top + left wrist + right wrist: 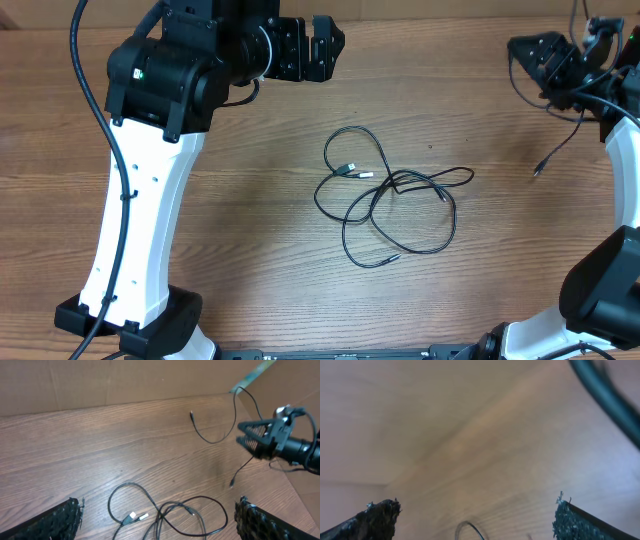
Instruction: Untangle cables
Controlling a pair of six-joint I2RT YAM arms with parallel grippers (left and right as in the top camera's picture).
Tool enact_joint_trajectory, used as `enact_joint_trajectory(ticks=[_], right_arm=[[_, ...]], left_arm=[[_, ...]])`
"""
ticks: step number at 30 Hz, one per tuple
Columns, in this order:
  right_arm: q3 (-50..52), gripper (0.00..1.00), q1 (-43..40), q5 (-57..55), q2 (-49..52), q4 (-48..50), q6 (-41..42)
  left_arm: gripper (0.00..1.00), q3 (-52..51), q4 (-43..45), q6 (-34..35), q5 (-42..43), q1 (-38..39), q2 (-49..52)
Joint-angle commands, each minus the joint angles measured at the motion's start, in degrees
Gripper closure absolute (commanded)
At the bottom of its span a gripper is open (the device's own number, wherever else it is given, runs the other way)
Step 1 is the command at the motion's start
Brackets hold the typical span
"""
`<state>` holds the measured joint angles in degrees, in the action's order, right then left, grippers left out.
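At mid-desk (250, 250) the cables (390, 195) lie loosely tangled, with the left tool (335, 50) and right tool (241, 433) spread well apart from them: probably the approach stage, next needing a descent onto one outer loop.

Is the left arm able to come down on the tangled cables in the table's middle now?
Probably yes. The left gripper is open, the cables lie apart from it on the table, and nothing stands between them or covers them.
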<state>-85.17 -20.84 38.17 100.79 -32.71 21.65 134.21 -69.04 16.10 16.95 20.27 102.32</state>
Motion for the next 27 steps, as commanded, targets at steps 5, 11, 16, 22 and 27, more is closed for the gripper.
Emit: enact_joint_trajectory(ticks=[5, 11, 16, 22, 27], right_arm=[[-0.7, 0.0, 2.2, 7.0, 1.2, -10.5, -11.7], [-0.7, 0.0, 2.1, 37.7, 1.2, -6.8, -16.1], [-0.7, 0.0, 1.8, 37.4, 1.2, 3.0, -3.3], [-1.7, 0.0, -0.8, 21.3, -1.2, 5.9, 2.8], [-6.6, 0.0, -3.3, -13.9, -3.0, -5.9, 2.8]], left_arm=[[0.0, -0.3, 0.1, -1.3, 0.5, 0.4, -0.4], [0.0, -0.3, 0.0, -1.3, 0.5, 0.4, -0.4], [0.0, -0.3, 0.0, -1.3, 0.5, 0.4, -0.4], [0.0, -0.3, 0.0, -1.3, 0.5, 0.4, -0.4], [0.0, -0.3, -0.2, -1.3, 0.5, 0.4, -0.4]])
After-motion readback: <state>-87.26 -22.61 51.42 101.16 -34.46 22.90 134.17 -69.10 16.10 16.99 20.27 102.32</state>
